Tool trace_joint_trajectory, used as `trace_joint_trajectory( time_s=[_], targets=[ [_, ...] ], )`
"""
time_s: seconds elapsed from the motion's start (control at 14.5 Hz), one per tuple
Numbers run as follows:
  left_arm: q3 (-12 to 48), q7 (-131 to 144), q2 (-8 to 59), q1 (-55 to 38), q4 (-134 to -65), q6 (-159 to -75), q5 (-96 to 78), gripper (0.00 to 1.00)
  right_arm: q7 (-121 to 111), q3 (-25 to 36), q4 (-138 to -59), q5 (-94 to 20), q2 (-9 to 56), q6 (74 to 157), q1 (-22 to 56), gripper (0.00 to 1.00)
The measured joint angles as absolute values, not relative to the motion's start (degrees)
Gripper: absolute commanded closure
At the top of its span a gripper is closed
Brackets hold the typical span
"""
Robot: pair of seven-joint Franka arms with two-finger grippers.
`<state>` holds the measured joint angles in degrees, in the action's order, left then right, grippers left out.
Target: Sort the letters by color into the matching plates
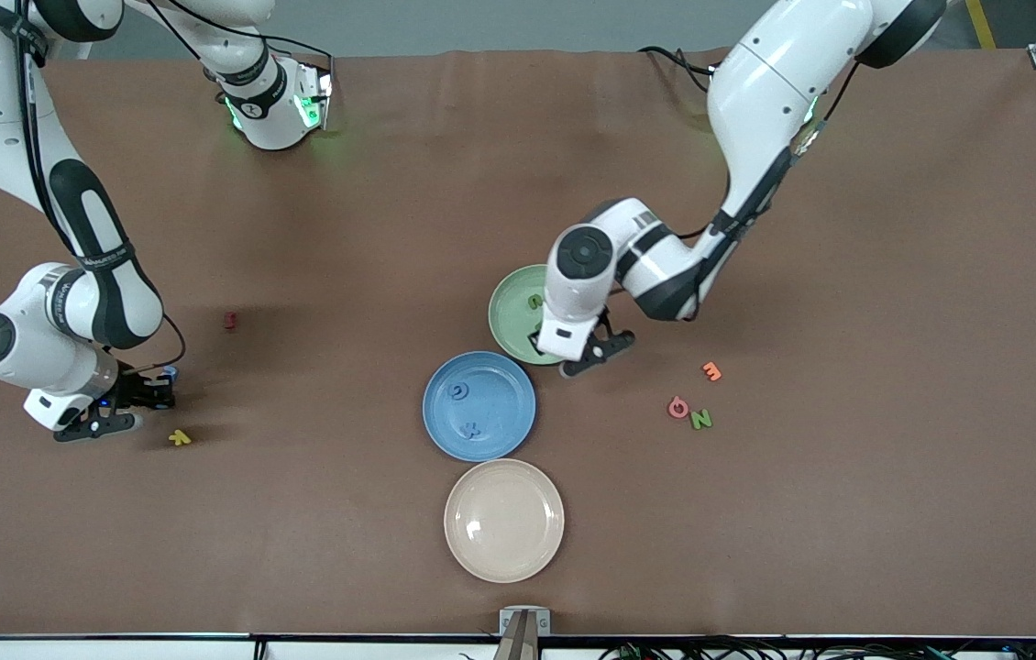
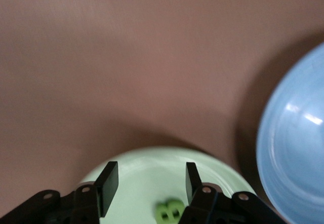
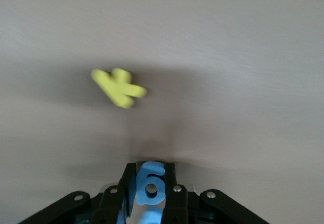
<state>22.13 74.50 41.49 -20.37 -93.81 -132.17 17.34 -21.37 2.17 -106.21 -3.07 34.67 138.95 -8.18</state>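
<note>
**Blue letter gripped, green one just dropped**

A blue letter (image 3: 150, 186) is pinched in the right claw (image 1: 144, 403) beside a yellow letter (image 1: 179, 438); a slip in transit seems possible. The left claw (image 2: 148, 187) hangs open over the green plate (image 1: 507, 316), which holds a green letter (image 2: 169, 211). Two letters lie in the blue plate (image 1: 441, 422); the beige plate (image 1: 503, 521) is bare.

1. The pale green plate (image 1: 509, 312) is lying flat mid-table, holding a green letter (image 2: 169, 211) plus another green letter (image 1: 534, 301).
2. The blue plate (image 1: 445, 431) is sitting just beside it, nearer the front camera, carrying two blue letters (image 1: 459, 391).
3. A blue letter (image 3: 150, 186) is being pinched upright in the right gripper (image 3: 147, 183).
4. A yellow letter (image 1: 180, 438) is lying flat nearby; a red letter (image 1: 229, 320) is lying farther back.
5. An orange letter (image 1: 711, 371), a pink letter (image 1: 678, 408) and a green N (image 1: 701, 420) are lying clustered toward the left arm's end.
</note>
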Motion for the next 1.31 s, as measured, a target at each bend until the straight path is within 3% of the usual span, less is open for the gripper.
trace_joint_trajectory(
  time_s=[0.21, 0.35, 0.83, 1.31],
  targets=[
    [22.1, 65.5, 41.4, -14.9, -93.4, -131.2, 17.3, 0.38, -9.0, 1.8, -99.4, -3.1, 33.1, 127.4, -2.1, 0.99],
    [22.1, 60.0, 41.4, -11.6, -93.1, -130.7, 17.3, 0.38, 1.6, 1.6, -96.5, -3.5, 32.5, 124.1, 2.5, 0.99],
    [22.1, 45.6, 41.4, -2.7, -93.1, -130.2, 17.4, 0.4, 43.2, 1.3, -87.0, -7.5, 37.3, 124.6, 22.2, 1.0],
    [21.6, 40.6, 43.1, -0.6, -93.4, -130.2, 18.0, 0.41, 61.7, 1.4, -80.1, -7.6, 44.1, 129.5, 32.4, 0.98]
  ],
)
